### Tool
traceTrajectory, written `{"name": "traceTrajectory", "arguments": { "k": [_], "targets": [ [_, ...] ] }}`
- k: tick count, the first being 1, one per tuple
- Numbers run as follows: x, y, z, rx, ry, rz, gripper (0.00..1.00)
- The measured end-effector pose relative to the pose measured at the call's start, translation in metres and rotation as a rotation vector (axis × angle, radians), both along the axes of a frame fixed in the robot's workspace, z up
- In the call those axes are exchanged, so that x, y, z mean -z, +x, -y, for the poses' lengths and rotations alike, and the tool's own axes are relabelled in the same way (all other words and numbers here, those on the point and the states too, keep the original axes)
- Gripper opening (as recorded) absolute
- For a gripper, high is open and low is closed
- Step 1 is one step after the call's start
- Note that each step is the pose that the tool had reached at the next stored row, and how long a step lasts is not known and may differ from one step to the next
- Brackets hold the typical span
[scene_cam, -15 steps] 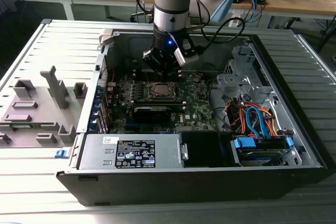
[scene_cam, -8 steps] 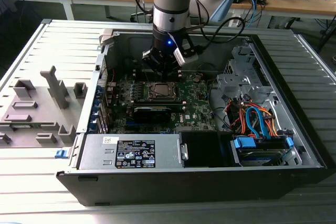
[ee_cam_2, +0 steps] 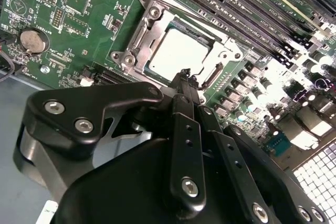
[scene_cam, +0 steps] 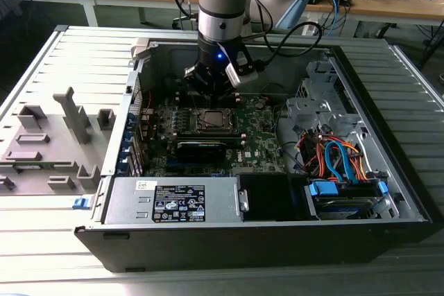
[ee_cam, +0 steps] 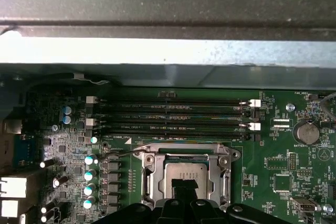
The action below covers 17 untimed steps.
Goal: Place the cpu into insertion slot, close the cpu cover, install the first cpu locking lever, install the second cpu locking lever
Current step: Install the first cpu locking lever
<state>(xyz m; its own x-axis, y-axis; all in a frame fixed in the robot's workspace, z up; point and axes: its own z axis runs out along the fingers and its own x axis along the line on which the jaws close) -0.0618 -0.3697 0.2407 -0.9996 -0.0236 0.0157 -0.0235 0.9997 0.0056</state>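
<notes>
Cpu seated under closed cpu cover; gripper fingers pressed together at cover edge. Levers possibly mislatched if tip slips.

The arm points straight down, its pincer fingers pressed together.

The circuit board was green, dotted with small silver and black parts. The cpu showed a pale silvery-grey top, and the cpu cover framing it was silver-grey metal. The pincer was matt black with bright silver screw heads. In the exterior view the computer case was dark grey, holding orange, red and blue cables, and a small blue light glowed on the arm. The ribbed tabletop was pale grey.
</notes>
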Motion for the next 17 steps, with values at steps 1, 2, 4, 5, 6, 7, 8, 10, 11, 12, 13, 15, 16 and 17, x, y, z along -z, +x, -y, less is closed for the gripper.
{"name": "traceTrajectory", "arguments": {
  "k": [1, 2, 4, 5, 6, 7, 8, 10, 11, 12, 13, 15, 16, 17],
  "targets": [
    [0.0, 0.0, 0.0, 0.0, 0.0, 0.0, 0.11],
    [0.0, -0.0001, 0.0, 0.0, 0.0, 0.0, 0.11],
    [-0.0004, -0.0001, 0.0, 0.0, 0.0, 0.0001, 0.11],
    [-0.0006, -0.0001, 0.0, 0.0, 0.0, 0.0, 0.11],
    [-0.0008, -0.0001, 0.0, 0.0, 0.0, 0.0001, 0.11],
    [-0.0011, -0.0001, 0.0, 0.0, -0.0001, 0.0, 0.11],
    [-0.0013, -0.0001, 0.0, 0.0, -0.0001, 0.0, 0.11],
    [-0.0017, -0.0008, 0.0, 0.0, 0.0001, 0.0001, 0.11],
    [-0.002, -0.0013, 0.0, 0.0, 0.0, 0.0, 0.11],
    [-0.0023, -0.0022, 0.0, 0.0, -0.0002, 0.0001, 0.11],
    [-0.0025, -0.0031, 0.0, 0.0, 0.0, 0.0002, 0.11],
    [-0.003, -0.0067, -0.0002, 0.0, 0.0, 0.0007, 0.11],
    [-0.0031, -0.0077, -0.0004, 0.0, 0.0, 0.001, 0.11],
    [-0.0032, -0.009, -0.0005, 0.0, 0.0001, 0.0013, 0.11]
  ]
}}
